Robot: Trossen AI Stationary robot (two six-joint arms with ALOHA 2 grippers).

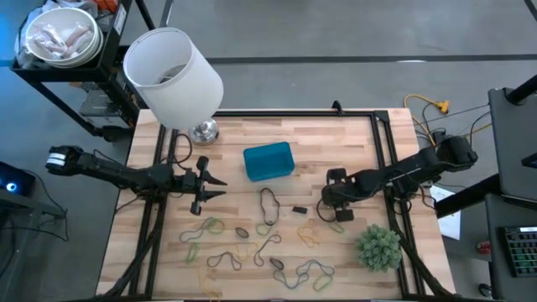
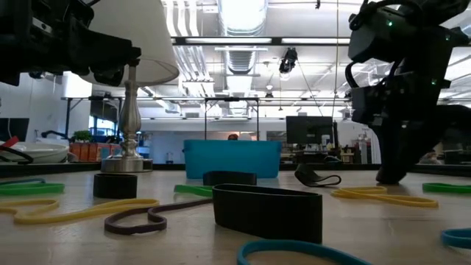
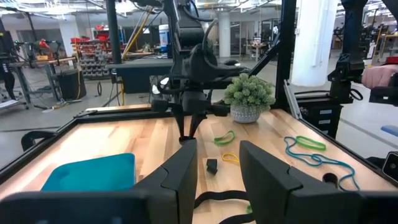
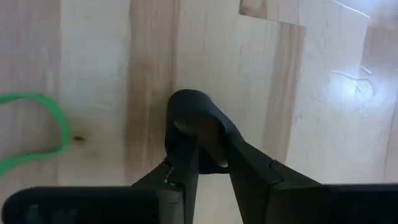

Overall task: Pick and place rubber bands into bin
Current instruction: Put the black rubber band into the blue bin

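Scattered rubber bands [image 1: 267, 206] near blue bin [image 1: 268, 161]

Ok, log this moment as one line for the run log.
right end effector: reaching for dark rubber band on table | left end effector: open, waiting left of bin | bin: no bands visible inside

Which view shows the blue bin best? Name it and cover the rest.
The high view: the bin shows whole from above, its inside in sight. The low view gives only its side wall, the left wrist view most of it, the right wrist view nothing.
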